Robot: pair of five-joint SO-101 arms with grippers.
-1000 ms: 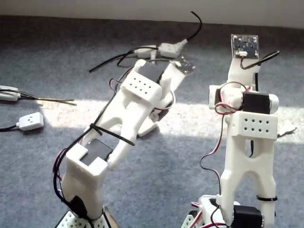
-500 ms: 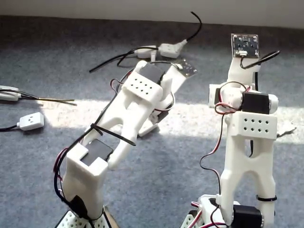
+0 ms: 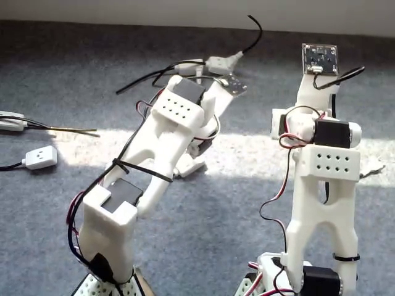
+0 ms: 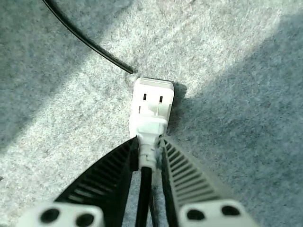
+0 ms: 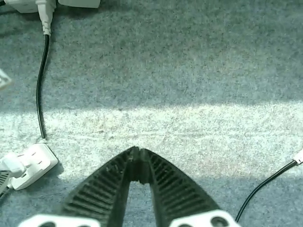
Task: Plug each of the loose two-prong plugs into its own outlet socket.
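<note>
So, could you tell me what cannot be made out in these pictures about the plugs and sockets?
Left wrist view: the prongs of the plug in the left gripper show only faintly past its body, but the plug clearly isn't seated in the socket.
High view: the left arm covers that joint.
Right wrist view: another socket is cut off by the edge.

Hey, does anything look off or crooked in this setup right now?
Yes. The white plug in the left gripper rests against the white outlet socket short of its two slots, both uncovered, so it isn't seated. A black cord also ends bare right beside the socket.
</note>
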